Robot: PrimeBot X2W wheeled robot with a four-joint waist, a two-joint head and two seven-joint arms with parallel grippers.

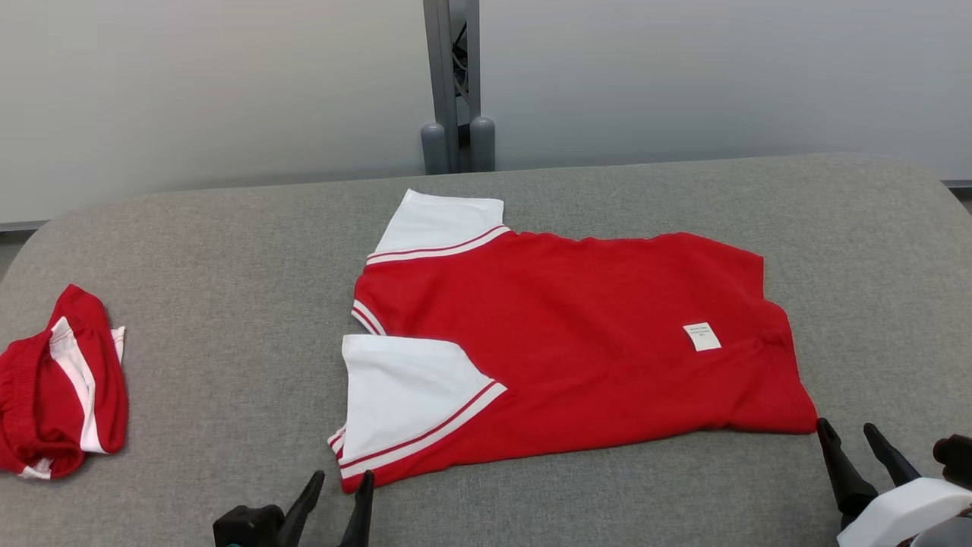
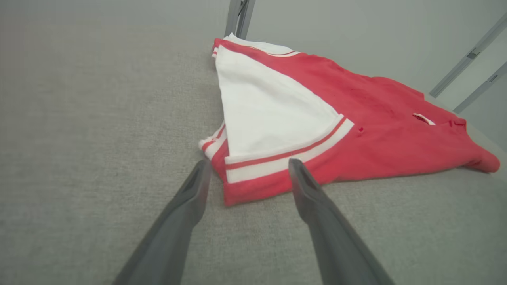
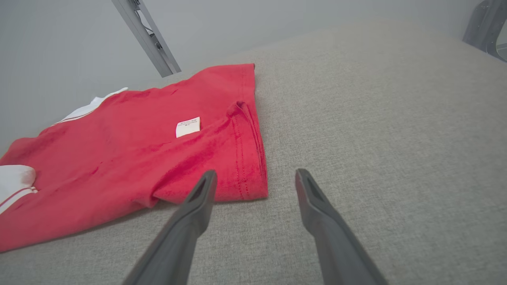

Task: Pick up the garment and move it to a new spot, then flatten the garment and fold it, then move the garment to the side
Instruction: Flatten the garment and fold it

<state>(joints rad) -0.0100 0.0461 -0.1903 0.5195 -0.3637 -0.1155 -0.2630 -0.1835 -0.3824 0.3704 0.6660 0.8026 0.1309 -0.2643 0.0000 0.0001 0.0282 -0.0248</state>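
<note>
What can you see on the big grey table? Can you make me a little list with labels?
Table: grey cloth top, rounded corners
Main garment: red shirt spread flat, white sleeves toward the robot's left
Tag: small white label near the hem
Other garment: red and white bundle, bunched up at the table's left end
Left claw: open, by the near sleeve corner, holding nothing
Right claw: open, by the near hem corner, holding nothing
</note>
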